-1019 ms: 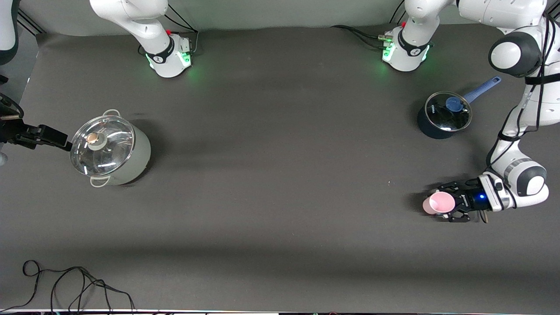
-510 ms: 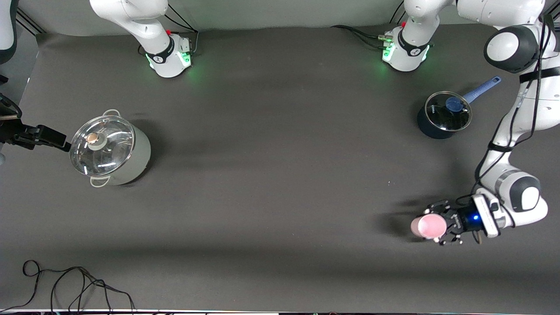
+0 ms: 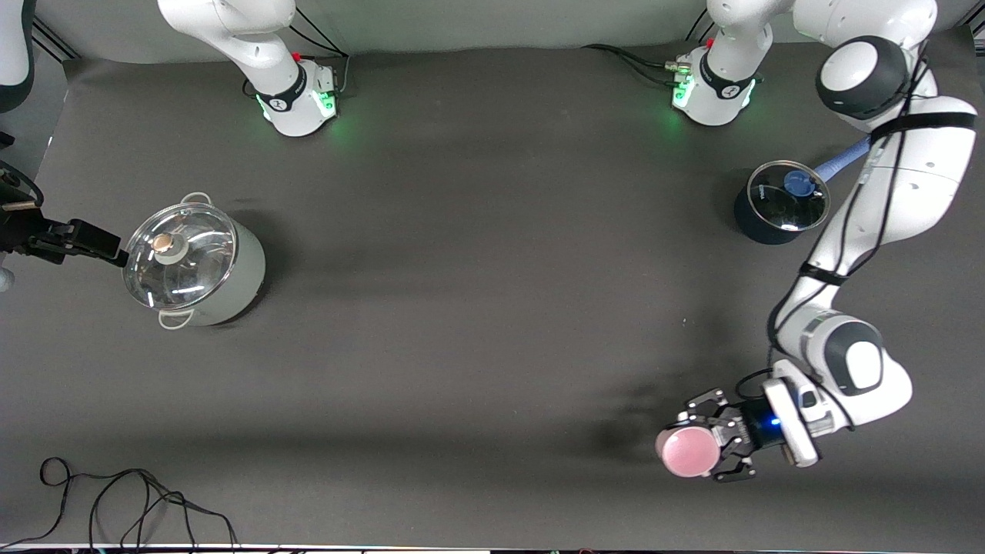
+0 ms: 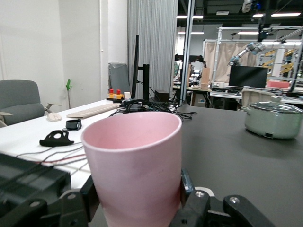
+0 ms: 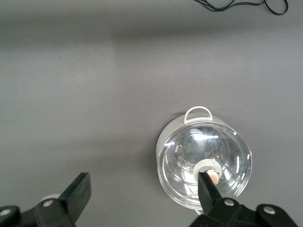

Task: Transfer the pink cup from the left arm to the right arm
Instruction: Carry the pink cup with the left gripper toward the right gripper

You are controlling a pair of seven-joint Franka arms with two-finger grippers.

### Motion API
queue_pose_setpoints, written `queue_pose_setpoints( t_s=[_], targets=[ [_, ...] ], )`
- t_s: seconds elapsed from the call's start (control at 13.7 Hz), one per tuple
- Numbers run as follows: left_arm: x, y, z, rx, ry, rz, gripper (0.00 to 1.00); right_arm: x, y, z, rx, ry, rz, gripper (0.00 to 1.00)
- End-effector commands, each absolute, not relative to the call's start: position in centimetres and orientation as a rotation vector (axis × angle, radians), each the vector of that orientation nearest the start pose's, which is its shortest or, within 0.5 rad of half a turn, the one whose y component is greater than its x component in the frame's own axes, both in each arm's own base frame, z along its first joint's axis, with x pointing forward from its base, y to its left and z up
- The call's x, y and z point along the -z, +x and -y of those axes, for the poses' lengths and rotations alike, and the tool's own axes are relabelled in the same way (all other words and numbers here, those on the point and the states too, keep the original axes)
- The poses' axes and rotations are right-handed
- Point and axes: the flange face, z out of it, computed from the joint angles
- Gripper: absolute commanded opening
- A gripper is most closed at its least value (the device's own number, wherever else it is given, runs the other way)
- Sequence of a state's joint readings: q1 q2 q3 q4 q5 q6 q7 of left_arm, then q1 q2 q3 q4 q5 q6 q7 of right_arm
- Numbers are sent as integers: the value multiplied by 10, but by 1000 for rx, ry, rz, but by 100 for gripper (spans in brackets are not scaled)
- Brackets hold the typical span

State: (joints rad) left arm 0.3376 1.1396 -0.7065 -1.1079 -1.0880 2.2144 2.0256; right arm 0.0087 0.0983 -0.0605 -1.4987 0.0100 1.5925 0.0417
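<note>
**Pink cup carried aloft by the left arm, right arm waiting open**

Front view. The left gripper (image 3: 719,450) holds the pink cup (image 3: 687,452) up in the air over the desk (image 3: 477,323), above the strip along the edge nearest the camera and toward the left arm's end. The fingers are closed on the cup's wall, and the cup's open mouth faces the camera, so the body is left exposed on the side away from the wrist; that would give the other arm a free surface to take hold of. The right gripper (image 3: 77,240) hangs at the right arm's end of the desk, just beside the grey-green lidded pot (image 3: 192,261). It waits, well apart from the cup, so the handover has not yet begun. A dark blue saucepan (image 3: 779,206) with a glass lid stands near the left arm's base, and a loose black cable (image 3: 131,500) lies at the corner nearest the camera at the right arm's end.

Left wrist view. The cup (image 4: 135,172) sits between the two black fingers (image 4: 189,189), which press its lower wall from either side; the rim stands clear of them. The pot (image 4: 273,120) shows far off on the desk.

Right wrist view. The right gripper's fingers (image 5: 78,194) stand wide apart and empty above the pot (image 5: 203,163), ready, by this judgement, to receive the cup.
</note>
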Motion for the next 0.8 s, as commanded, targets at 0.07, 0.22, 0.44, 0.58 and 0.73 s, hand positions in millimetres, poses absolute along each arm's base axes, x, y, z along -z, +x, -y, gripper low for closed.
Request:
queue_pose_setpoints(
  t_s=[0.07,0.22,0.44,0.58,0.73],
  targets=[
    [-303,791,158,-1419,1574,1060,0,-616,591,26,34,-3120,-134,100],
    [-330,785,195,-1470,1620,1054,0,-616,591,26,36,-3116,-143,100],
    [-352,761,277,-1528,1749,1014,0,-610,596,6,19,-3099,-110,100],
    [-367,733,335,-1546,1814,974,0,-611,603,-12,29,-3099,-57,100],
    [-373,699,385,-1537,1918,920,0,-609,605,-18,27,-3098,-50,100]
  ],
)
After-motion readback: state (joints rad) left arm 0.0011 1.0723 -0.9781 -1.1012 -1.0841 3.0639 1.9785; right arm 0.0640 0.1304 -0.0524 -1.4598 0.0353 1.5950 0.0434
